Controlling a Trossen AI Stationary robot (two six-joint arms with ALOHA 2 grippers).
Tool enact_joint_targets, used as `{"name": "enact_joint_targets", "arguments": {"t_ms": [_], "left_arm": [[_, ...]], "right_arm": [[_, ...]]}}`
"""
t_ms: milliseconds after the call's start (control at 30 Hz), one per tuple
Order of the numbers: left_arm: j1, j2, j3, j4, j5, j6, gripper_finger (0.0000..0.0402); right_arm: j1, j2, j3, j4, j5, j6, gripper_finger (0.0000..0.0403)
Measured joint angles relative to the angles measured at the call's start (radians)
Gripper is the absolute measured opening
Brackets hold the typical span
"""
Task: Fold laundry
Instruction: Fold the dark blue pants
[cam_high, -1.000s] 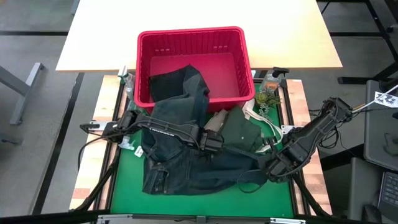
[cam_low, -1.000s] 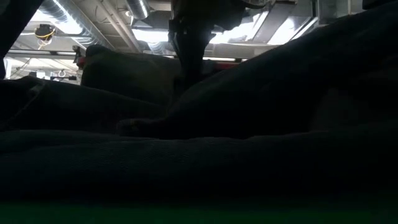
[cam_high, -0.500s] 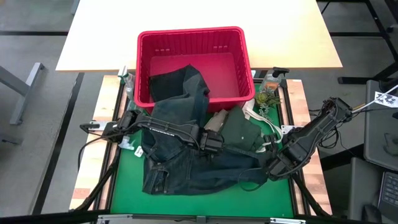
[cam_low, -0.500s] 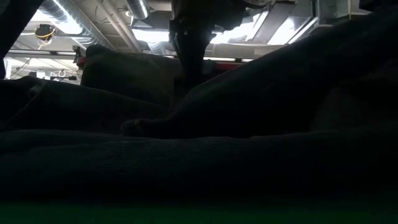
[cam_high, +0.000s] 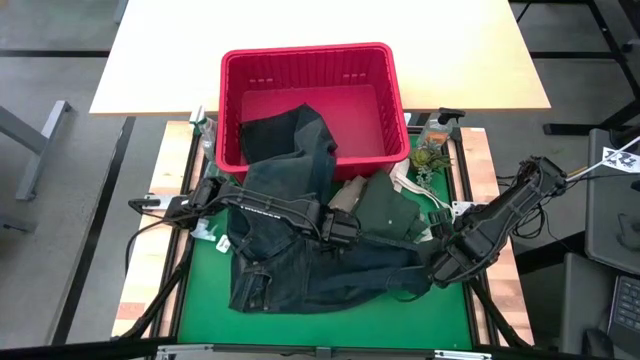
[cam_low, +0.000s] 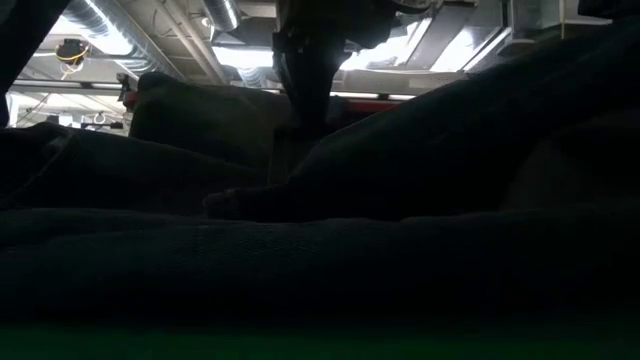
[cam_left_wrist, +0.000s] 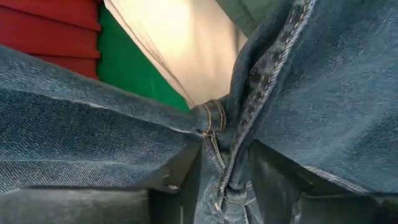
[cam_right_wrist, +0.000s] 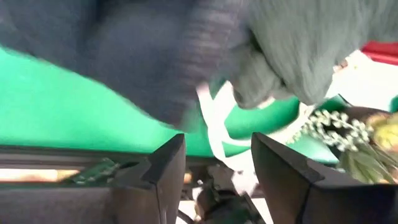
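1. Green mat (cam_high: 330, 320) covers the middle of the tabletop (cam_high: 140, 270), which has wood strips on both sides.
2. A red basket (cam_high: 315, 60) stands at the far end of the mat. A pale board lies beyond it.
3. The dark blue jeans (cam_high: 290, 270) lie spread on the mat. One leg hangs up over the basket's near wall and into the basket.
4. An olive-green shirt (cam_high: 385, 215) lies just beside the jeans, on the right side. A tan piece (cam_high: 348, 190) peeks out between the jeans and the shirt.
5. A clear bottle (cam_high: 437, 128) with a black top stands near the basket's right corner. A small plant (cam_high: 428, 158) sits just beside it.
6. The left end effector (cam_high: 338, 230) rests on the jeans, near the middle of the mat. In the left wrist view a thick jeans seam (cam_left_wrist: 217, 124) runs between its two fingers (cam_left_wrist: 177, 177). The fingers stand a little apart with the seam in the gap.
7. The right end effector (cam_high: 440, 270) is low at the right edge of the mat, close to the end of the jeans. In the right wrist view its fingers (cam_right_wrist: 168, 168) stand apart with nothing between them. Dark cloth and the green shirt hang just past them.
8. The low view is mostly dark cloth, with ceiling lights behind.
9. No writing or labels can be read anywhere.
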Motion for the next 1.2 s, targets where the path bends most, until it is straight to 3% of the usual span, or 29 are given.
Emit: {"name": "enact_joint_targets", "arguments": {"t_ms": [267,467,633,800,967,1200], "left_arm": [[-0.001,-0.002,0.033,-0.029,0.046,0.0,0.0136],[-0.003,-0.005,0.07,-0.031,0.164,0.0,0.0127],[-0.003,-0.005,0.074,-0.035,0.255,0.0,0.0125],[-0.011,-0.005,0.074,-0.02,0.31,0.0,0.0125],[-0.035,-0.006,0.068,0.116,0.31,0.001,0.0117],[-0.059,-0.006,0.018,0.444,0.214,0.042,0.0113]], "right_arm": [[0.0,-0.005,0.0,0.001,-0.005,0.0,0.0182],[0.0,-0.006,0.0,0.016,-0.129,0.059,0.0182],[0.001,-0.006,0.0,0.206,-0.133,0.118,0.0182],[0.001,0.0,0.0,0.506,-0.066,0.049,0.0182],[0.0,0.015,-0.035,0.709,0.026,-0.001,0.0182],[0.001,0.061,-0.124,0.855,-0.004,0.002,0.0182]]}}
